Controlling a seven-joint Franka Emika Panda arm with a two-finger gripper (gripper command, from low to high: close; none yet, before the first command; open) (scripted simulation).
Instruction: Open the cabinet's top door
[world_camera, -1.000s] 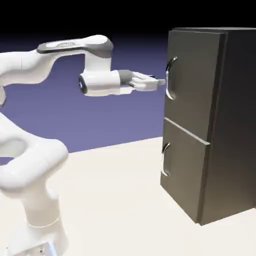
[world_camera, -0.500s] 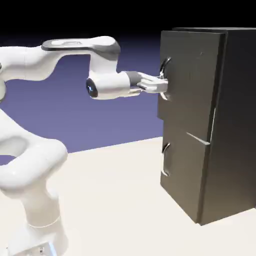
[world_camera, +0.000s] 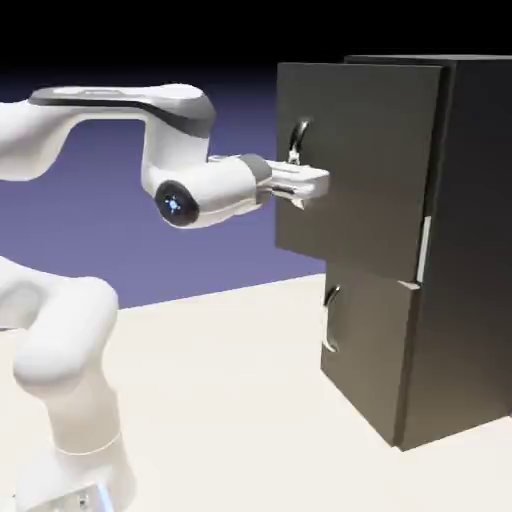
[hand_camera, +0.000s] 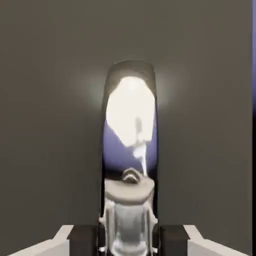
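The dark grey cabinet (world_camera: 470, 250) stands at the right of the exterior view. Its top door (world_camera: 355, 180) stands swung out from the cabinet front, its free edge toward the exterior view's left. My gripper (world_camera: 303, 185) is shut on the top door's curved silver handle (world_camera: 297, 140). In the hand view the shiny handle (hand_camera: 131, 125) runs up the middle against the dark door panel (hand_camera: 50, 125), its lower end pinched between my fingertips (hand_camera: 104, 235). The shorter lower door (world_camera: 365, 350) stays flush, its small handle (world_camera: 329, 320) untouched.
The cream table (world_camera: 230, 400) spreads below and to the left of the cabinet. My white arm's base (world_camera: 70, 400) rises at the lower left. A sliver of blue backdrop (hand_camera: 254, 60) shows at the hand view's right edge.
My gripper went from open and apart from the handle to shut on it, then drew back leftward. The top door has swung out with it.
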